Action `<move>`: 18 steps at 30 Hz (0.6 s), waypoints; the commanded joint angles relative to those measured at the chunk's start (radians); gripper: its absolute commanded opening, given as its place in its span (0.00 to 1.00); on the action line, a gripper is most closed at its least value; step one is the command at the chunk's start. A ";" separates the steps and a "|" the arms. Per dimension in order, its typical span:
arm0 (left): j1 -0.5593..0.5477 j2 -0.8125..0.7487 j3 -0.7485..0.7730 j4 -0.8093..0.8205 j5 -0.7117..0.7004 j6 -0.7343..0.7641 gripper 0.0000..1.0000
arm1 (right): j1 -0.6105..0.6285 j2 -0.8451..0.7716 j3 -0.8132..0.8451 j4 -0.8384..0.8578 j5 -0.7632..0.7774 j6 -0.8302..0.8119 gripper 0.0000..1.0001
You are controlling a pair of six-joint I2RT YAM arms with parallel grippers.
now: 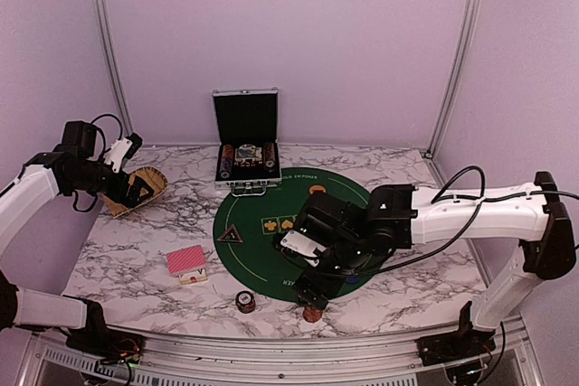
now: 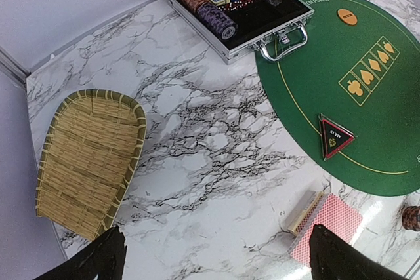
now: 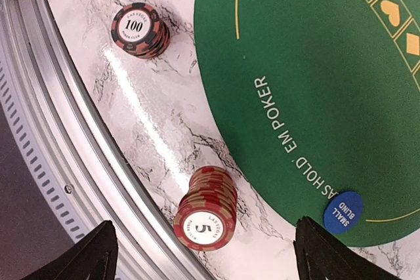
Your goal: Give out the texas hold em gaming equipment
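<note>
A red "5" chip stack [image 3: 207, 209] stands on the marble below the wide-open fingers of my right gripper [image 3: 203, 257], touching neither finger; it also shows in the top view [image 1: 312, 314], under the right gripper [image 1: 312, 294]. A black-and-red "100" chip stack [image 3: 139, 29] stands apart to the left [image 1: 245, 301]. A blue disc [image 3: 343, 212] lies on the green mat's edge. The red-backed cards [image 2: 326, 225] lie on the marble, well away from my left gripper. A black triangular marker [image 2: 334, 136] and an orange disc [image 2: 347, 16] lie on the mat. My left gripper [image 2: 216, 263] is open and empty, above the marble beside the tray.
A woven tan tray [image 2: 88, 162] lies at the left. An open silver-edged case [image 2: 236, 4] with chips and a deck stands at the back. The green mat [image 1: 271, 250] covers the table's middle. A metal rail [image 3: 52, 129] runs along the front edge, close to the "5" stack.
</note>
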 commanded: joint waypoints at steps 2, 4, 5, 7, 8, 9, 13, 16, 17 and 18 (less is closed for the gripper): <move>0.005 -0.015 0.015 -0.036 0.017 0.000 0.99 | 0.020 0.048 -0.002 -0.009 -0.036 0.000 0.92; 0.004 -0.016 0.015 -0.037 0.020 0.000 0.99 | 0.022 0.058 -0.009 -0.003 -0.034 -0.002 0.92; 0.004 -0.015 0.015 -0.037 0.023 0.001 0.99 | 0.022 0.061 -0.012 -0.003 -0.029 -0.001 0.91; 0.005 -0.014 0.015 -0.037 0.022 0.001 0.99 | 0.022 0.064 -0.016 0.000 -0.021 -0.005 0.85; 0.005 -0.013 0.015 -0.037 0.024 0.001 0.99 | 0.022 0.066 -0.020 0.001 -0.020 -0.005 0.83; 0.005 -0.014 0.015 -0.037 0.023 0.002 0.99 | 0.022 0.066 -0.024 0.003 -0.021 -0.005 0.80; 0.005 -0.016 0.017 -0.037 0.022 0.002 0.99 | 0.023 0.069 -0.043 0.015 -0.029 -0.003 0.75; 0.006 -0.017 0.018 -0.037 0.020 0.003 0.99 | 0.022 0.070 -0.053 0.022 -0.037 -0.003 0.74; 0.005 -0.019 0.018 -0.037 0.021 0.002 0.99 | 0.023 0.068 -0.056 0.024 -0.040 -0.004 0.73; 0.005 -0.019 0.018 -0.038 0.021 0.002 0.99 | 0.023 0.068 -0.058 0.026 -0.042 -0.003 0.73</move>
